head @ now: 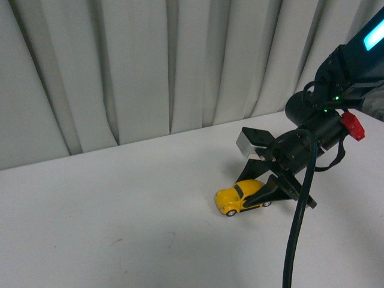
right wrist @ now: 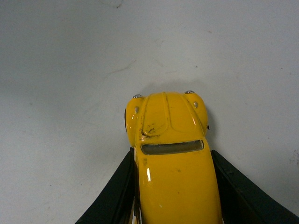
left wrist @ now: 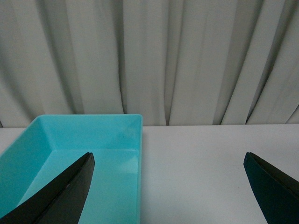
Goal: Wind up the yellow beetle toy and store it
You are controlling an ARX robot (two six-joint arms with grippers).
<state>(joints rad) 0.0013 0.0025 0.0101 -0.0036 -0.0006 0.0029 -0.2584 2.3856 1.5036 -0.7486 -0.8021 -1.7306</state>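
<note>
The yellow beetle toy (head: 240,198) stands on the white table right of centre, its wheels on the surface. My right gripper (head: 267,193) comes down from the upper right and is shut on the car's rear half. In the right wrist view the black fingers (right wrist: 117,191) press both sides of the yellow beetle toy (right wrist: 170,163), whose hood sticks out past them. My left gripper (left wrist: 168,158) is open and empty, its dark fingertips (left wrist: 70,191) wide apart above the table. The left arm is out of the front view.
A turquoise tray (left wrist: 140,140) sits empty on the table under the left gripper's one finger. A grey pleated curtain (head: 150,66) closes off the back of the table. A black cable (head: 297,240) hangs from the right arm.
</note>
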